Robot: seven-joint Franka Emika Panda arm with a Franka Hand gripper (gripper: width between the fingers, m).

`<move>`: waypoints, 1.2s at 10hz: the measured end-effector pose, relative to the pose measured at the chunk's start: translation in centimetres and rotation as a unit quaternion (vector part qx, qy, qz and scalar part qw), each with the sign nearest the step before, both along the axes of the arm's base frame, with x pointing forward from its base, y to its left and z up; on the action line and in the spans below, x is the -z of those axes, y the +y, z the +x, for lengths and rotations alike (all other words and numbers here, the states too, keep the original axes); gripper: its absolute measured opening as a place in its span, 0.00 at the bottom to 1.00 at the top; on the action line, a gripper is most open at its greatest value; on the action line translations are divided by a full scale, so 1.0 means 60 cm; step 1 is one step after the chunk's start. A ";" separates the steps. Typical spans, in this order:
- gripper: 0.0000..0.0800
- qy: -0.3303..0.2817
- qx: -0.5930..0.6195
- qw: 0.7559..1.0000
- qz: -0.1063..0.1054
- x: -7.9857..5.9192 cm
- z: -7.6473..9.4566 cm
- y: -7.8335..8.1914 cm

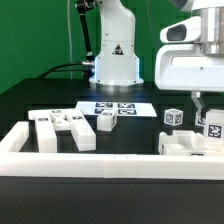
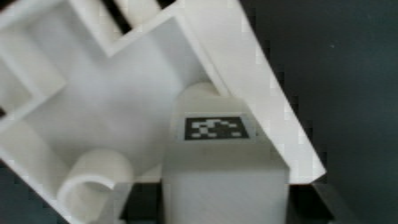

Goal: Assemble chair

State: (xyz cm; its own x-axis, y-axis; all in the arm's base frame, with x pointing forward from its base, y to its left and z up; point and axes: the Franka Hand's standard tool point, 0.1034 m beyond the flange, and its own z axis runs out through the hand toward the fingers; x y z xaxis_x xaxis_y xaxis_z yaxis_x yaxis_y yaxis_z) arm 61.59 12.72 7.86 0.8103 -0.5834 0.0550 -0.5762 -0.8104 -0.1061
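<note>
Gripper clamps a matte white, blocky chair part bearing black-and-white tags.

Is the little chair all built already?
No: loose chair parts lie spread out at the exterior view's left, apart from the tagged part at the gripper.

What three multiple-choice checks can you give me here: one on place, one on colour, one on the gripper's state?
1. Where is the gripper in the exterior view? A. at that view's far left. B. at its middle. C. at that view's right, on a tagged chair part.
2. What colour is the table? A. black. B. white. C. red.
3. How do the jaws stand? A. wide open. B. shut on the chair part. C. out of view.
Key: 1 C, it sits near the right edge; 2 A, the bare top is black; 3 B, the wrist view shows the tagged part gripped.
</note>
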 end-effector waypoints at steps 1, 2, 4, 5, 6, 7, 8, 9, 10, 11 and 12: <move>0.36 -0.003 0.043 0.999 0.005 0.000 0.001 -0.001; 0.36 -0.001 0.092 0.996 0.010 0.000 0.000 -0.001; 0.36 0.006 0.198 0.980 0.028 0.000 0.001 -0.003; 0.36 0.010 0.249 0.968 0.038 0.000 0.001 -0.003; 0.36 0.013 0.282 0.958 0.043 0.001 0.001 -0.004; 0.36 0.017 0.329 0.943 0.052 0.001 0.002 -0.004; 0.36 0.023 0.362 0.930 0.059 0.001 0.002 -0.004; 0.36 0.026 0.395 0.916 0.064 0.001 0.003 -0.004; 0.36 0.028 0.418 0.906 0.069 0.001 0.003 -0.003; 0.36 0.028 0.419 0.905 0.069 0.001 0.003 -0.003; 0.37 0.027 0.406 0.911 0.068 0.001 0.003 -0.003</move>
State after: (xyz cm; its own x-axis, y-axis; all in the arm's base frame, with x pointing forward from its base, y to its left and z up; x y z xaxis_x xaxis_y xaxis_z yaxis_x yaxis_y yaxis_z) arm 61.75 12.57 7.79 0.1074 -0.9902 -0.0892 -0.9872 -0.0956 -0.1274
